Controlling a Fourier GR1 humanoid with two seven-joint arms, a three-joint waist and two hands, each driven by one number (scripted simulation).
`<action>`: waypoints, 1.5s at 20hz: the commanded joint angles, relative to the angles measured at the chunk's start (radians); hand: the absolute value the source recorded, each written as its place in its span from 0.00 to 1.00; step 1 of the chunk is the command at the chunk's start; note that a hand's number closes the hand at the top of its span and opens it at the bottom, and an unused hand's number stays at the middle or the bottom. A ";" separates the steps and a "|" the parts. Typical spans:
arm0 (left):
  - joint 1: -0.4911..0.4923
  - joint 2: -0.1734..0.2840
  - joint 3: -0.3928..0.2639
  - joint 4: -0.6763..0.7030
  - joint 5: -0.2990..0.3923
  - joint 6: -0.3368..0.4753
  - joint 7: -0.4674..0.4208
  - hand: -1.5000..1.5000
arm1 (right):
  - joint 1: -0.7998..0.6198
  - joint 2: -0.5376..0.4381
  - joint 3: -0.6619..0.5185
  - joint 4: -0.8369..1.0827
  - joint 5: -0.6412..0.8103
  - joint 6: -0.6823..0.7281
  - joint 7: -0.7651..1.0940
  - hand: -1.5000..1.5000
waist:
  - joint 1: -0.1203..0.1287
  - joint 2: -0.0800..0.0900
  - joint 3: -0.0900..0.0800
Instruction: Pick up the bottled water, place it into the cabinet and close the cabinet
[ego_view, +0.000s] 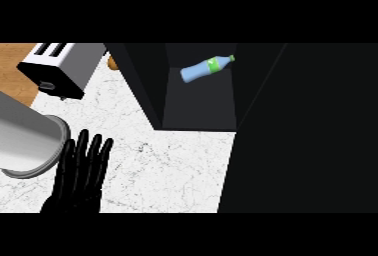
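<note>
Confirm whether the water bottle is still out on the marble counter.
No: the water bottle lies on its side inside the dark cabinet, off the marble counter, with no hand on it.

The counter (170, 170) has a white marbled top with fine dark veins; a strip of wood-coloured surface (15, 70) shows at the upper left. A silver toaster (60, 67) with two slots stands on the counter near its upper left corner. A dark cabinet (295, 125) stands on the counter's right and back, open at the front. The bottle (207, 68), pale blue with a green band and cap, lies tilted on the cabinet's dark floor, cap toward the upper right.
</note>
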 joint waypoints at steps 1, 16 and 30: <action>0.164 0.074 0.021 -0.128 0.009 -0.028 -0.046 0.00 | -0.012 -0.036 0.120 -0.060 0.032 0.052 0.083 1.00 | 0.007 -0.001 0.000; 0.495 0.217 0.329 -0.238 0.256 -0.311 -0.204 0.00 | -0.127 0.128 0.422 -0.074 0.271 -0.014 0.247 1.00 | 0.011 0.003 -0.002; 0.661 0.265 0.479 -0.249 0.378 -0.512 -0.257 0.00 | -0.338 0.222 0.352 0.028 0.099 -0.137 0.408 1.00 | 0.055 0.014 -0.002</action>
